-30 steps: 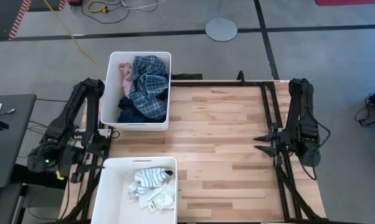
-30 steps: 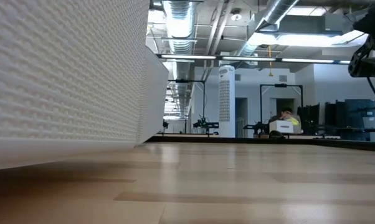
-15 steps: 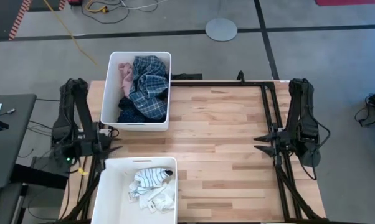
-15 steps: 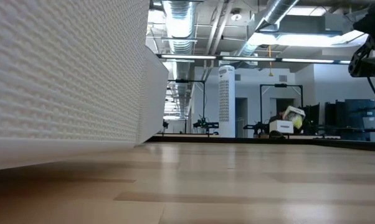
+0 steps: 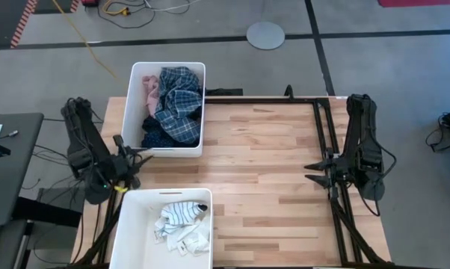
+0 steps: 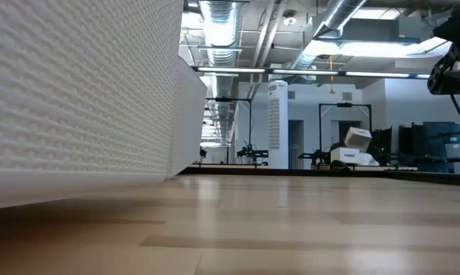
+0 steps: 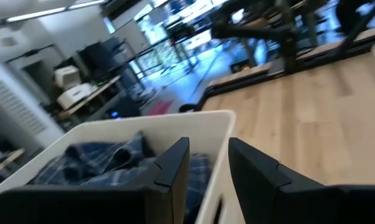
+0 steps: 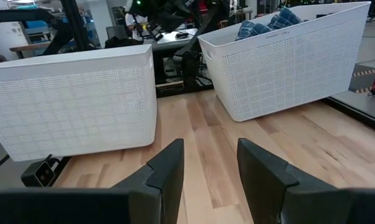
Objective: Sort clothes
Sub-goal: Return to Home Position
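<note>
The blue plaid shirt (image 5: 176, 101), the pink shirt (image 5: 148, 91) and a dark navy piece (image 5: 156, 137) lie in the far white bin (image 5: 164, 149). White and striped socks (image 5: 182, 224) lie in the near white bin (image 5: 128, 224). My left gripper (image 5: 139, 157) is open and empty at the table's left edge, between the two bins, beside the far bin's near wall (image 7: 206, 134). My right gripper (image 5: 312, 171) is open and empty at the table's right side, pointing toward the bins (image 8: 206, 162).
The two white bins stand along the table's left side, and the bare wood (image 5: 262, 172) stretches between them and my right arm. The near bin's wall (image 6: 77, 92) fills the low view's left. Shelves and benches show in the room beyond.
My left arm has swung from outside the table's left edge toward the far bin, and its gripper now points at the bin's near wall. A person in the room beyond has moved. The clothes and my right arm have kept still.
</note>
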Tool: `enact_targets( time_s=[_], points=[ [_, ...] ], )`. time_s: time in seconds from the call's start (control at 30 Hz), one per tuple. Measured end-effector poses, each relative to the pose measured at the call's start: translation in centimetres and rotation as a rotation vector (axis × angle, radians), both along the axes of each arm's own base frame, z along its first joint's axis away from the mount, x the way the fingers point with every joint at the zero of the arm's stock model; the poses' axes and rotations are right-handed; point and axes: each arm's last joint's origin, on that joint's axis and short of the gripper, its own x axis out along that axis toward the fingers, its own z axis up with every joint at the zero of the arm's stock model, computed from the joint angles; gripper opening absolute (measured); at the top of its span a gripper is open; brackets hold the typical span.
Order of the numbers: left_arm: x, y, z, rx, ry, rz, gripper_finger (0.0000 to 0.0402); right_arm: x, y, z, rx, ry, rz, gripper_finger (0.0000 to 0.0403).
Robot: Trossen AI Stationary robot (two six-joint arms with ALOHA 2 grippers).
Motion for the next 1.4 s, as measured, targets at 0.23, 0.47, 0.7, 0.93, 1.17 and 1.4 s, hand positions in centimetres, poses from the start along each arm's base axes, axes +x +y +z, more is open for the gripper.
enact_targets(
  time_s=[0.23, 0.47, 0.7, 0.93, 1.17, 1.4],
  points=[
    [0.5, 0.8, -0.2, 0.021, 0.017, 0.096, 0.0105, 0.0, 0.0, 0.0, 0.000, 0.000, 0.000, 0.0164],
    [1.7, 0.1, -0.8, 0.131, 0.092, 0.148, 0.0105, 0.0, 0.0, 0.0, -0.001, 0.001, 0.001, 0.0164],
    [3.7, -1.3, -2.3, 0.280, 0.197, 0.204, 0.0105, 0.0, 0.0, 0.0, -0.003, 0.001, 0.001, 0.0164],
    [5.1, -2.2, -3.6, 0.377, 0.258, 0.241, 0.0105, 0.0, 0.0, 0.0, -0.002, 0.001, 0.001, 0.0164],
    [5.5, -2.7, -4.1, 0.362, 0.245, 0.246, 0.0105, 0.1, -0.1, 0.0, -0.003, 0.001, -0.012, 0.0164],
    [5.1, -2.8, -3.7, 0.298, 0.191, 0.225, 0.0105, 0.2, -0.2, -0.1, -0.010, 0.002, -0.033, 0.0164]
  ],
)
